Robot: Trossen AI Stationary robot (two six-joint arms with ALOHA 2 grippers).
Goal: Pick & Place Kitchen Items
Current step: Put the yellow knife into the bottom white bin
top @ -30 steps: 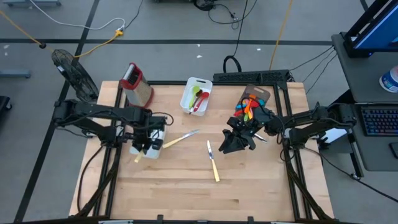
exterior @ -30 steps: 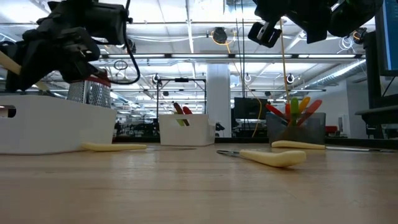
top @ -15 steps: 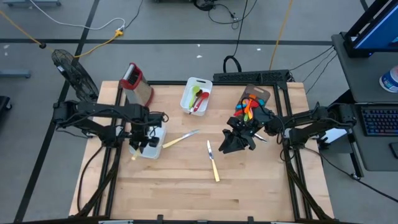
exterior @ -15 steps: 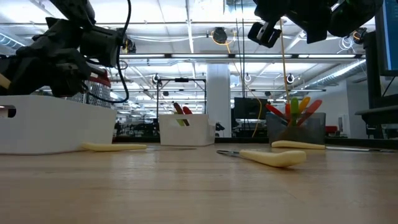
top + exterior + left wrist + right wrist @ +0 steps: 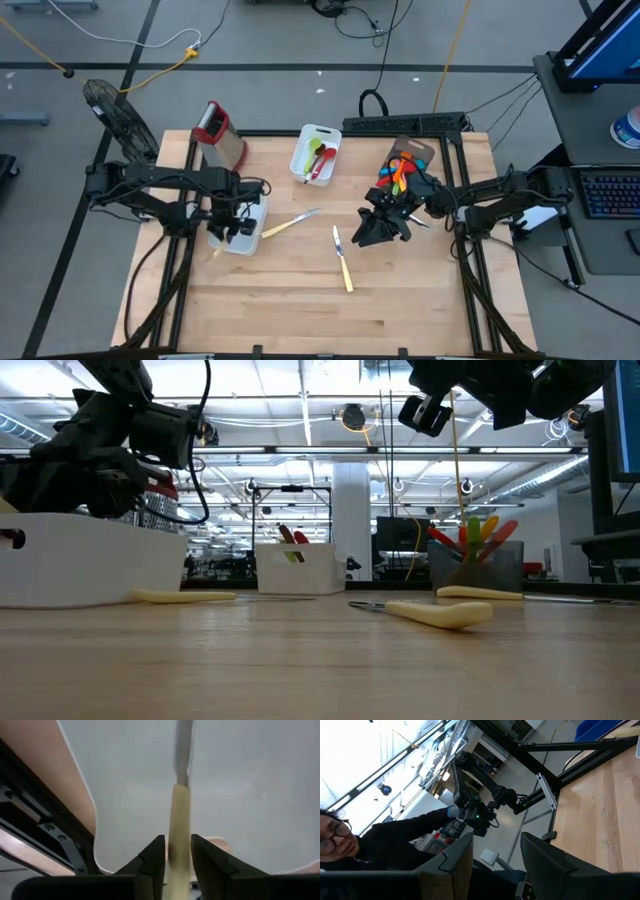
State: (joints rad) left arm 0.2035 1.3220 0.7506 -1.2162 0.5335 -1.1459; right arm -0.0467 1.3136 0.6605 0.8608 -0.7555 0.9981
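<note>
Cream-handled knife (image 5: 179,845) between left hand (image 5: 177,855) fingers, over white tray (image 5: 250,795)

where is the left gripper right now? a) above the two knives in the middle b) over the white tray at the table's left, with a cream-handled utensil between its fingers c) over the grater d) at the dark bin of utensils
b: the left gripper is down in the white tray, and the left wrist view shows the cream-handled utensil between its fingers.

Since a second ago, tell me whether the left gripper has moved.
Yes. The left gripper has come down and back over the white tray, away from the table's front edge.
</note>
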